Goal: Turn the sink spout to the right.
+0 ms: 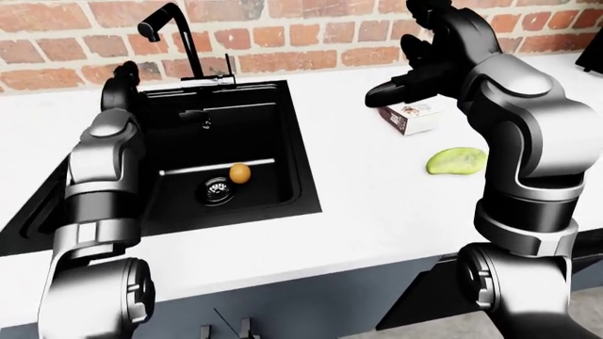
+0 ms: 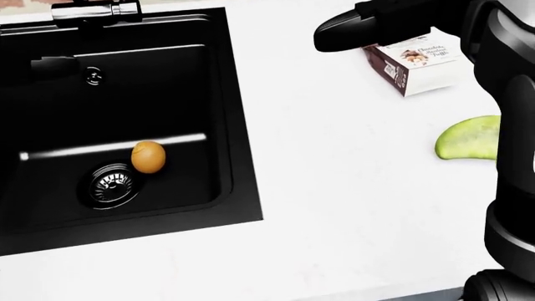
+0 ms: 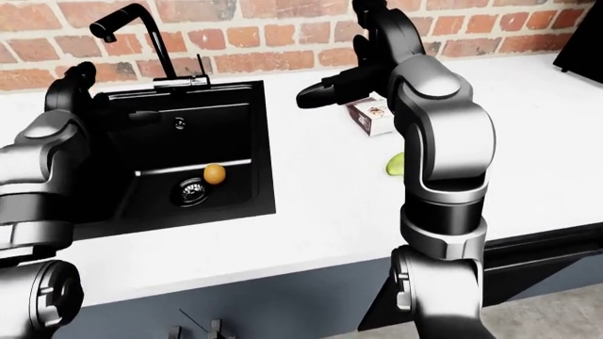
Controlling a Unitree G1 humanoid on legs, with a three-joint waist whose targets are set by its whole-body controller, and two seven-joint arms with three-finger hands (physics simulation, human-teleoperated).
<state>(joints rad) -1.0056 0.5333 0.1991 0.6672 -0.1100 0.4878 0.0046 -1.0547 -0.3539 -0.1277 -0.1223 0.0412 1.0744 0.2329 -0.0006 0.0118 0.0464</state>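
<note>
The black sink spout (image 1: 176,34) rises from its base at the top rim of the black sink (image 1: 294,152), against the brick wall; its outlet points to the view's left. My left hand (image 1: 122,83) is held upright over the sink's left rim, below and left of the spout, fingers pointing right and empty, apart from the spout. My right hand (image 1: 396,86) hovers over the white counter to the right of the sink, fingers stretched leftward, open and empty, well clear of the spout. In the head view only the faucet base (image 2: 93,10) shows.
A small orange ball-like thing (image 1: 239,173) lies in the basin beside the drain (image 1: 215,191). A chocolate puffs box (image 2: 418,61) and a green piece (image 2: 466,139) lie on the white counter (image 1: 367,191) at the right. The brick wall (image 1: 311,35) closes the top.
</note>
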